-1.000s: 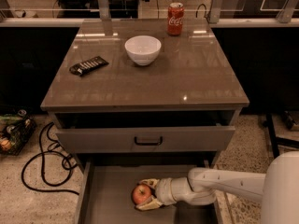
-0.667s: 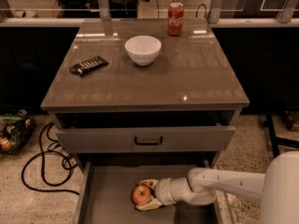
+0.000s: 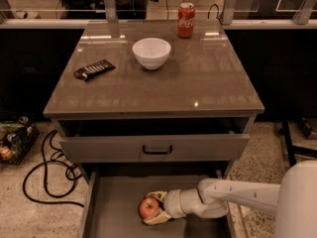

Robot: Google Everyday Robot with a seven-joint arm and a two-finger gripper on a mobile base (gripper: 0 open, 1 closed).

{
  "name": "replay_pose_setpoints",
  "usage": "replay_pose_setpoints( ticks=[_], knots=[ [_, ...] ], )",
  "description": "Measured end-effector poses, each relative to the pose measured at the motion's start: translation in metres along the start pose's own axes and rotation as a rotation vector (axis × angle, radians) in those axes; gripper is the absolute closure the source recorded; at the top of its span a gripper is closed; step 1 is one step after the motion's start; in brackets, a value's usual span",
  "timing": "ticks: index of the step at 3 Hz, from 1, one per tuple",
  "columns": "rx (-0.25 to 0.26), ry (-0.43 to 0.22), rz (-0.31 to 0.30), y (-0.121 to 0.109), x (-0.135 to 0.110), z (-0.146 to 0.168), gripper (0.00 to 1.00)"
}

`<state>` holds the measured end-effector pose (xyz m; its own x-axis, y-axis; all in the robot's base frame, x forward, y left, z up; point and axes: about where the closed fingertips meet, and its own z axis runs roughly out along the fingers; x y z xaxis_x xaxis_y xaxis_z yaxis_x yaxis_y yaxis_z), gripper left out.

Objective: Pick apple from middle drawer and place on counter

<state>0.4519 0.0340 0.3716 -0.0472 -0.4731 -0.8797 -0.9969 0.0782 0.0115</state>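
The apple (image 3: pixel 148 208), small and red with yellowish patches, lies on the floor of the pulled-out middle drawer (image 3: pixel 109 207), a little left of its middle. My gripper (image 3: pixel 154 208) reaches in from the right on a white arm. Its pale fingers sit on the far and near sides of the apple, closed around it. The apple looks to rest on or just above the drawer floor. The counter (image 3: pixel 198 83), a glossy brown-grey top, is above the drawers.
On the counter stand a white bowl (image 3: pixel 151 52), a red soda can (image 3: pixel 186 20) at the back, and a dark snack bar (image 3: pixel 94 69) at the left. A shallower drawer with a dark handle (image 3: pixel 157 149) is partly open above. Black cables (image 3: pixel 47 172) lie on the floor at left.
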Motion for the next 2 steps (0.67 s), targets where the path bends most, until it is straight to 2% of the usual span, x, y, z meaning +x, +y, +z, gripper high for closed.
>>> replay_pose_setpoints(
  ticks=[1, 2],
  knots=[
    [0.000, 0.000, 0.000, 0.000, 0.000, 0.000, 1.00],
    [-0.007, -0.019, 0.007, -0.003, -0.021, -0.016, 1.00]
  ],
)
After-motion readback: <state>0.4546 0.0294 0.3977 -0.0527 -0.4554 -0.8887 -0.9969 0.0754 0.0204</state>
